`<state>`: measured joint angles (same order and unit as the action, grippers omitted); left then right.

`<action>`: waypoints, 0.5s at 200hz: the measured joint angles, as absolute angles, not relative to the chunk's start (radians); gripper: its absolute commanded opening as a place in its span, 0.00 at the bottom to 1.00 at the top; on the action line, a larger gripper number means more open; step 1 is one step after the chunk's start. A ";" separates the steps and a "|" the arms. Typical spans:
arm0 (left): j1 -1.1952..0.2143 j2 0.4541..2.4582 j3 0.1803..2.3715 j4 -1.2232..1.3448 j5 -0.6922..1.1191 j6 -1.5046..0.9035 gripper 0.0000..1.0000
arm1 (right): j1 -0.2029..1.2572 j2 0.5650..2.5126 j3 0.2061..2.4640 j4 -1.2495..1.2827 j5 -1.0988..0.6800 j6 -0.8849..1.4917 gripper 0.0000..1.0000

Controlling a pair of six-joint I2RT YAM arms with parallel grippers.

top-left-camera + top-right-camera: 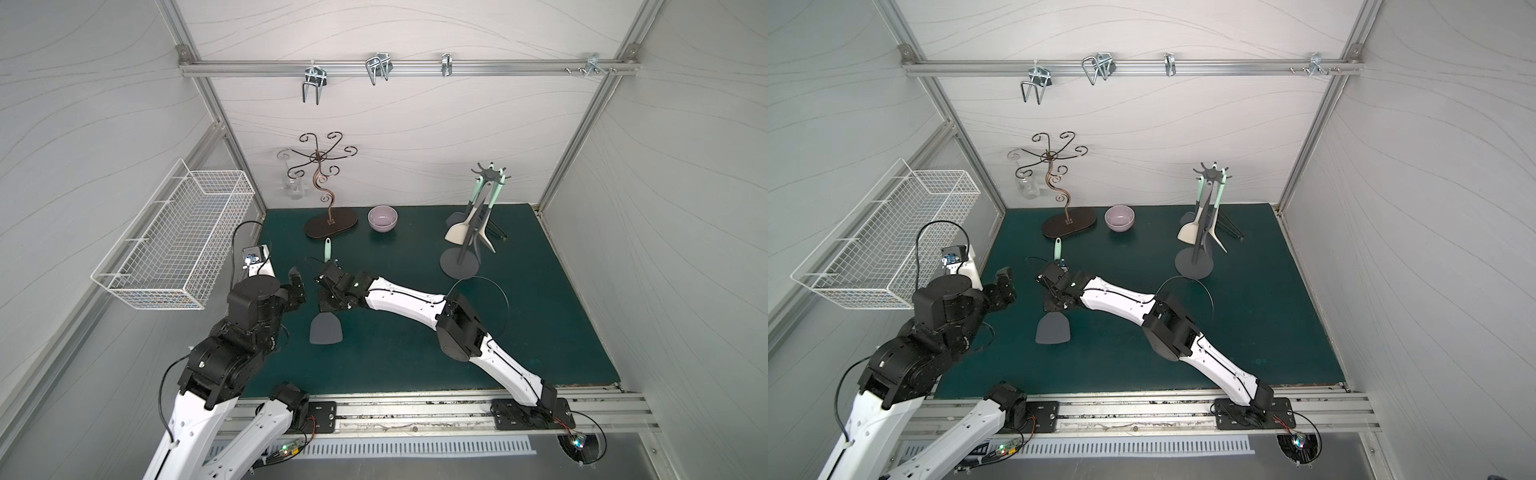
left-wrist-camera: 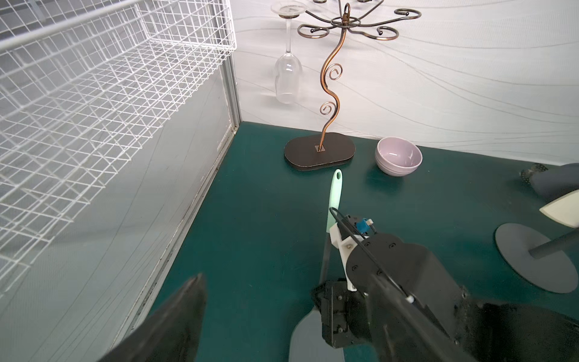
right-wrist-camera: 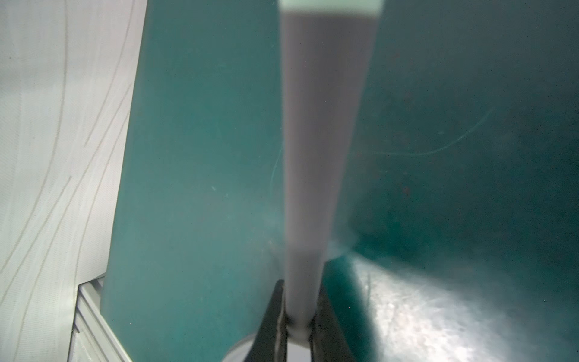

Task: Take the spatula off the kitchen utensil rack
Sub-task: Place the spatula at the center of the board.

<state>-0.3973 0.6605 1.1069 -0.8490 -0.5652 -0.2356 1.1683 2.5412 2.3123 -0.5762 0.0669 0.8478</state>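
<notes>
Left end effector (image 1: 297,291) — spatula (image 1: 326,330) beside, bowl (image 1: 382,227) beyond

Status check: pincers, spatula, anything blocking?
Left pincer open, empty. Right pincer shut on spatula shaft. Spatula off kitchen utensil rack, over mat. Nothing in the way.

entry: robotics lab test cell, dressed with kitchen props.

enclosure: silver aluminium extrusion frame (image 1: 498,68); pale grey wavy-lined wall panels (image 1: 415,137); dark green matte table mat (image 1: 415,332).

machinery: white-and-black left robot arm (image 1: 232,357) and matching right robot arm (image 1: 403,300), each bolted on a black base plate (image 1: 511,415) to a slotted aluminium front rail (image 1: 415,409); bare cables and a small lit circuit board (image 1: 286,451) in the open.

props: bent-steel hooks (image 1: 312,87) clipped to the back frame; white wire mesh basket (image 1: 178,241) on a side wall; brown scrolled-wire tree stand (image 1: 332,222) carrying an upturned clear wine glass (image 2: 287,78); lilac ceramic bowl (image 1: 382,218); dark grey round-based utensil rack (image 1: 459,266) hung with mint-handled utensils (image 1: 457,235).
</notes>
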 measured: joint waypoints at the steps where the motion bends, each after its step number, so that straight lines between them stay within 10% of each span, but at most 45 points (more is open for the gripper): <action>1: -0.397 0.661 1.106 -0.849 -0.565 -0.236 0.85 | 1.169 2.542 2.312 -0.576 0.067 0.849 0.00; 100: -0.397 0.635 1.062 -0.848 -0.564 -0.237 0.85 | 1.177 2.617 2.320 -0.533 0.044 0.910 0.16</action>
<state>-0.3973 0.6346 1.0622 -0.8482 -0.5644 -0.2367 1.1767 2.6175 2.3199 -0.5331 0.0437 0.9100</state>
